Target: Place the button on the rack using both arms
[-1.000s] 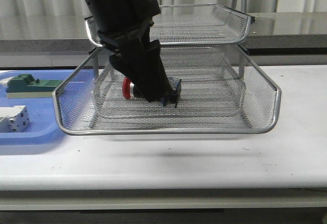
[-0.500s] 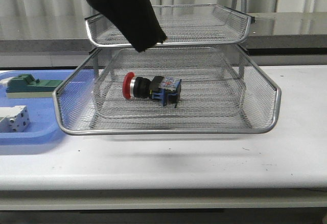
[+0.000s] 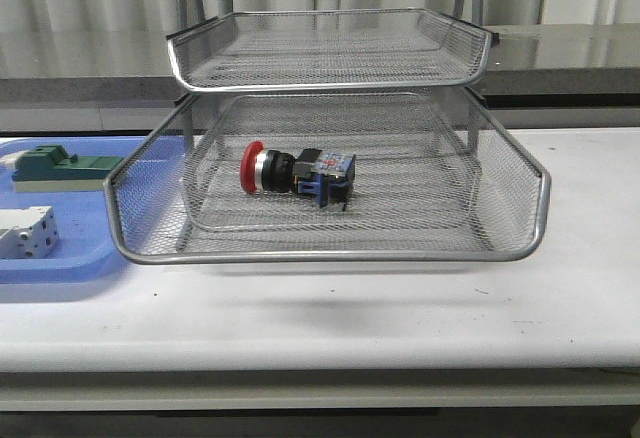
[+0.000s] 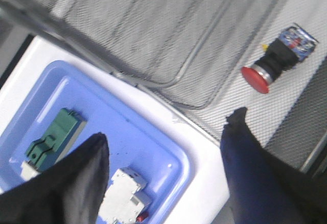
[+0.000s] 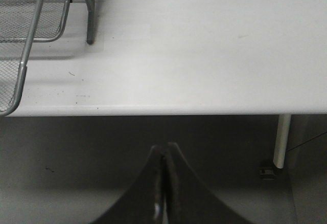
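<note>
Left claw (image 4: 163, 183) stands wide apart and holds nothing, its two dark fingers (image 4: 76, 178) hanging over the blue tray (image 4: 158, 147) and the rack's edge; it is clear of the work. Right claw (image 5: 163, 183) is pressed fully together, empty, off the desk (image 5: 204, 45) front. Button (image 3: 296, 172) lies on its side on the mesh floor of the rack (image 3: 330, 253), in the wide pulled-out tier under the top one, red cap toward the blue tray. Judged: placement looks done. Green block (image 3: 60, 168) and white-grey block (image 3: 28, 232) sit in the blue tray, untouched.
</note>
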You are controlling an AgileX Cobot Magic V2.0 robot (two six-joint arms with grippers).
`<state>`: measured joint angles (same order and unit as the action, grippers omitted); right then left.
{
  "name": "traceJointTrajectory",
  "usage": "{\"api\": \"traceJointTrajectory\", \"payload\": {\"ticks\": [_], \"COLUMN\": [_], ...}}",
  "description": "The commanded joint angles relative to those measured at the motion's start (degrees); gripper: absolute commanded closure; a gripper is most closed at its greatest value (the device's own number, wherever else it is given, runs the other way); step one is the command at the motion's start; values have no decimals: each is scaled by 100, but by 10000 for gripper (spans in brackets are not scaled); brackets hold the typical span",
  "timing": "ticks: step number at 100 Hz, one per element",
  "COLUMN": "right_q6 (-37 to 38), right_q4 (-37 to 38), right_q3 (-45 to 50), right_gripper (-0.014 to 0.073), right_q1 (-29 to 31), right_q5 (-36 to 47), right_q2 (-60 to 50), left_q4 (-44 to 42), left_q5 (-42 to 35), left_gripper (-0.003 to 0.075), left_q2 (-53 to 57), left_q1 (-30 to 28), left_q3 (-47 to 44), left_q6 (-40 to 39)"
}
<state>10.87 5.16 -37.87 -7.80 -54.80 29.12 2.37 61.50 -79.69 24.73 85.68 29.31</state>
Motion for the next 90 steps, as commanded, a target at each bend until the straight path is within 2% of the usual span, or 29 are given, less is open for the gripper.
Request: {"api": "traceJointTrajectory", "payload": {"ticks": [1, 23, 42, 62, 90], "right_q6": [-24, -24, -24, -24, -24], "right_q4": [87, 87, 87, 87, 87], "right_q3": [-200, -200, -200, -200, -200], "right_gripper": [662, 662, 662, 662, 662], "right_q1": [11, 11, 11, 11, 11], "right_q5": [294, 294, 294, 294, 294], "right_q2": [17, 17, 17, 17, 17], "left_q4": [226, 813, 1036, 1403, 1840], "left_q5": [-466, -1346, -2408, -3568, -4517], "left_gripper": [285, 285, 285, 285, 285], "left_q2": [504, 1448, 2443, 3555, 4908], "left_q1": [-404, -1508, -2075, -2263, -2263], "left_q3": [-21, -1130, -2384, -3581, -5098], "left_q6": [-87, -87, -87, -87, -87]}}
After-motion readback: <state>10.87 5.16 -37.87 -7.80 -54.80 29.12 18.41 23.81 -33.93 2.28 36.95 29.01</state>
